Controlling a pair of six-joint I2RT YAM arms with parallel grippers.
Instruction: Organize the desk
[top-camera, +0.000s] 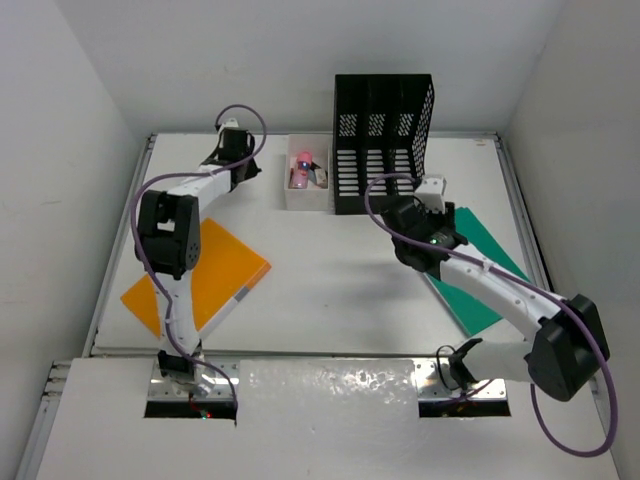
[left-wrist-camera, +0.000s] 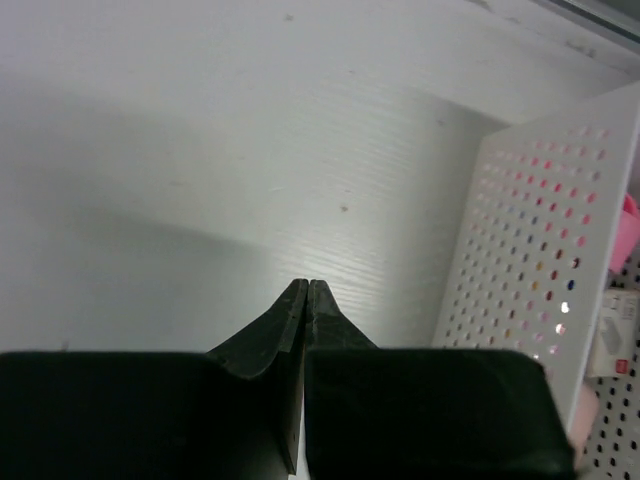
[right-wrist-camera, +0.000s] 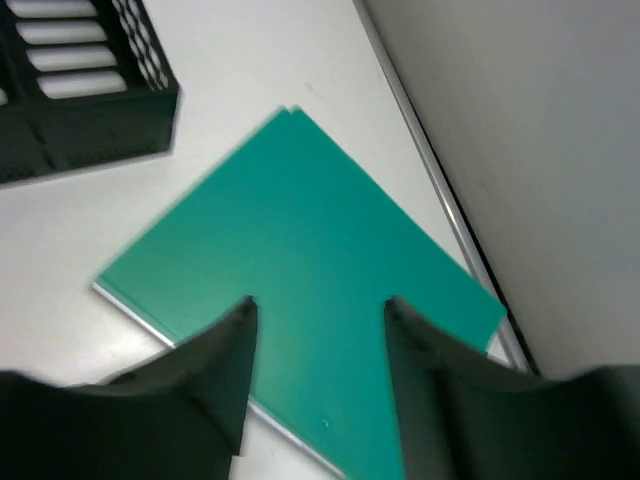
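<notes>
The white desk (top-camera: 340, 290) lies enclosed by white walls (top-camera: 60, 120). Above a bare patch of it, just beside the white perforated box (left-wrist-camera: 530, 250), the left gripper (left-wrist-camera: 307, 286) is pressed fully closed on nothing. The right gripper (right-wrist-camera: 318, 308) has its fingers parted and empty over the green folder (right-wrist-camera: 300, 230), near the black file rack (right-wrist-camera: 90, 110).

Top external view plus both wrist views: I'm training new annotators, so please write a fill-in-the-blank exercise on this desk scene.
1. The folder below the right claw is ____ in colour.
2. The left claw is ____, gripping nothing.
3. The black file rack has ____ slots.
4. The orange folder lies on the ____ half of the desk.
Missing words: green; shut; three; left.
</notes>
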